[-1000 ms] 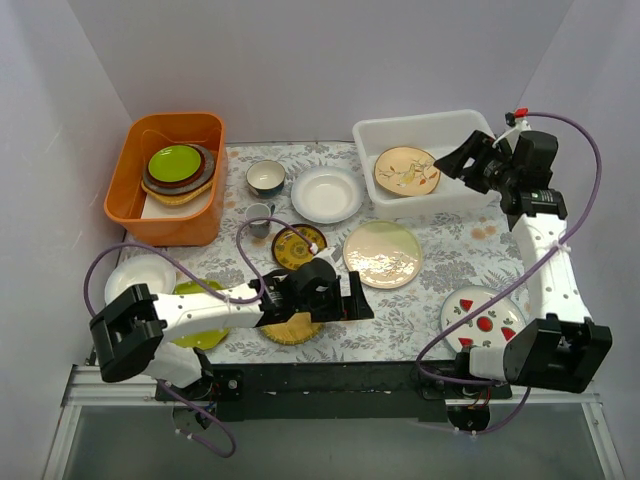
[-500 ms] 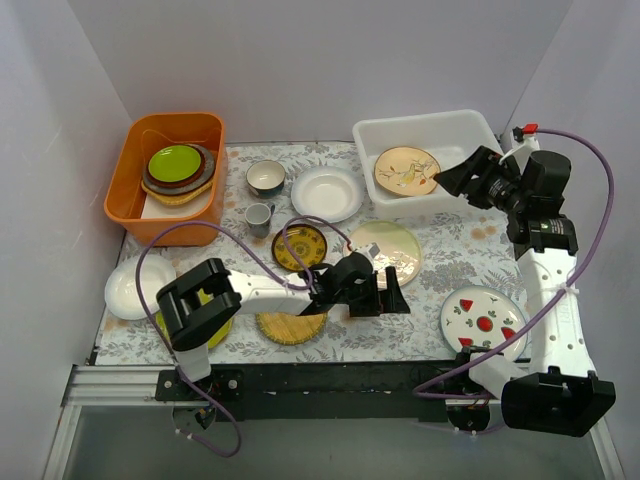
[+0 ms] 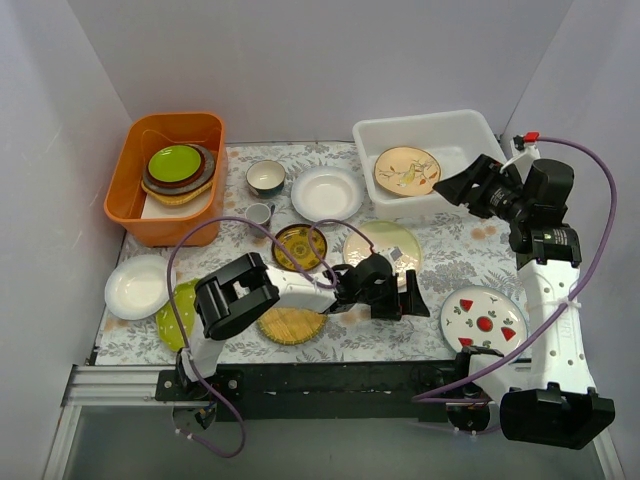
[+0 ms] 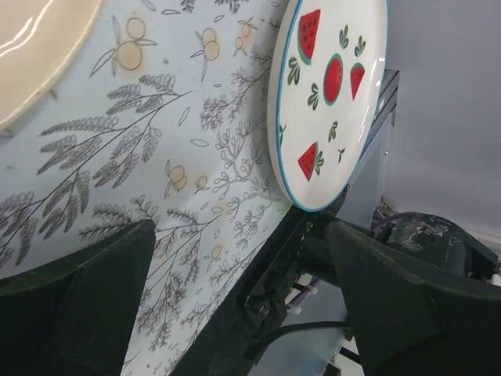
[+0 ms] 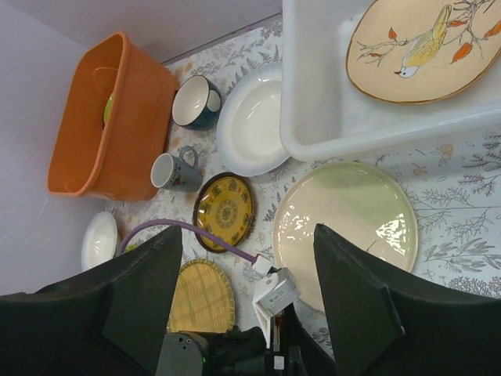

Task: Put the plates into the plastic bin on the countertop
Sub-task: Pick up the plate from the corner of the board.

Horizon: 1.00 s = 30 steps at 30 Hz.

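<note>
On the countertop [image 3: 452, 262], at the far right, sits the plastic bin [image 3: 472, 136], with one cream leaf-sprig plate [image 3: 406, 170] lying flat inside it

Right gripper [image 3: 456, 186] hangs just beside the bin's near right corner, jaws apart, nothing between them; its wrist view looks down on the bin wall [image 5: 313, 102] and the sprig plate [image 5: 419, 47]

Left gripper [image 3: 405, 300] is stretched low across the middle of the cloth, between the glossy cream plate [image 3: 372, 246] and the strawberry plate [image 3: 483, 318], jaws wide apart and empty; in the left wrist view the gripper [image 4: 235, 298] faces the strawberry plate [image 4: 329, 94], which lies near the table's front edge, not touched

The other plates lie outside the bin: plain white plate [image 3: 327, 193] left of the bin, small brown-and-yellow plate [image 3: 297, 247] beside the cream one, woven-straw plate [image 3: 290, 325] under the left arm, lime plate [image 3: 178, 308] partly hidden by that arm, another white plate [image 3: 138, 285] far left

Orange tub [image 3: 140, 205] at the far left holds a stack with a lime plate on top [image 3: 175, 163]

Teal bowl [image 3: 266, 177] and grey cup [image 3: 258, 213] stand between the tub and the white plate
</note>
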Motion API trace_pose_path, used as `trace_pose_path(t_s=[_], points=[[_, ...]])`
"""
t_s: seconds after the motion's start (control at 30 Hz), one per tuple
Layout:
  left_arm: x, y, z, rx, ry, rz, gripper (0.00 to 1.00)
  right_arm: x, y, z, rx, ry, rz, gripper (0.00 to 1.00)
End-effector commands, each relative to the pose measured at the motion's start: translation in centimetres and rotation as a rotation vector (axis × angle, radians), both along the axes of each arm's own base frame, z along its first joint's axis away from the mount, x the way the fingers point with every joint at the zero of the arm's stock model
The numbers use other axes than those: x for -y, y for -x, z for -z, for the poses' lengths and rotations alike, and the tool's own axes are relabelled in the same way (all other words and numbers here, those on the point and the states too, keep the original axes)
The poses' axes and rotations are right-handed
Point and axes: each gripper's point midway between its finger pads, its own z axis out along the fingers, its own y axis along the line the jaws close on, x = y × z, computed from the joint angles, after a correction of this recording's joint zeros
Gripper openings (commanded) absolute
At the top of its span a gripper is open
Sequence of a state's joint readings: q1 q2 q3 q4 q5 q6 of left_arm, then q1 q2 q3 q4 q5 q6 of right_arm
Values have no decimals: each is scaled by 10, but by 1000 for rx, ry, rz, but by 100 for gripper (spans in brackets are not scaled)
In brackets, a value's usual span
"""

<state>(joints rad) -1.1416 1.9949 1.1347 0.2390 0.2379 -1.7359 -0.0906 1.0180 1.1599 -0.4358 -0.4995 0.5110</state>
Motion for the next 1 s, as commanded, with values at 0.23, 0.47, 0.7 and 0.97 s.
trace_pose_path(t_s=[0.23, 0.47, 0.7, 0.97], points=[[43, 11, -4, 19, 58, 86, 92, 1, 15, -20, 43, 33, -5, 75], [62, 14, 3, 30, 39, 96, 85, 0, 22, -13, 26, 32, -13, 75], [77, 19, 25, 12, 9, 108, 67, -1, 27, -11, 19, 41, -17, 75], [79, 21, 48, 0, -27, 100, 57, 1, 26, -10, 16, 48, -14, 75]])
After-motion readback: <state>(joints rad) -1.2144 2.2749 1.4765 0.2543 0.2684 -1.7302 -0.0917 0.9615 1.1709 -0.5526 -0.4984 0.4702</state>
